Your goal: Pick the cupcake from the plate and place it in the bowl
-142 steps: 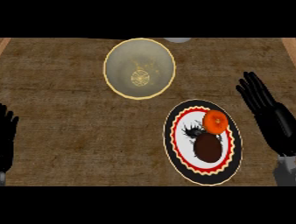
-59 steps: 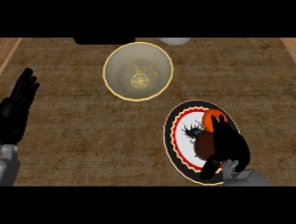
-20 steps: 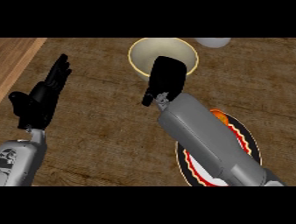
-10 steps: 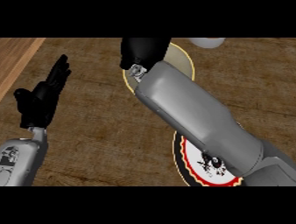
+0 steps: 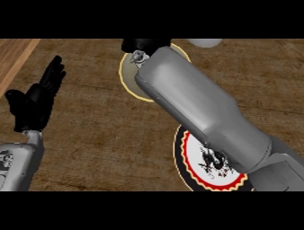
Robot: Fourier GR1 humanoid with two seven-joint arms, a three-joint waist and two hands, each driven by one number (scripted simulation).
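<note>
The right forearm (image 5: 201,117) hides most of the bowl (image 5: 129,76) and plate (image 5: 198,168). Right robot hand (image 5: 145,44): grip unclear. Left robot hand (image 5: 38,96) rests open, holding nothing.

The right forearm (image 5: 201,108) is a broad, smooth light-grey casing with rounded edges and a soft sheen, widening toward a darker grey block at the elbow (image 5: 288,168). At its wrist sits a small round metallic fitting just below the black right hand (image 5: 143,44), of which only a part shows. The left forearm (image 5: 7,165) is the same grey, bearing dark markings, with a narrow grey wrist joining the matte black left hand (image 5: 36,99), slim-fingered with a thumb.
</note>
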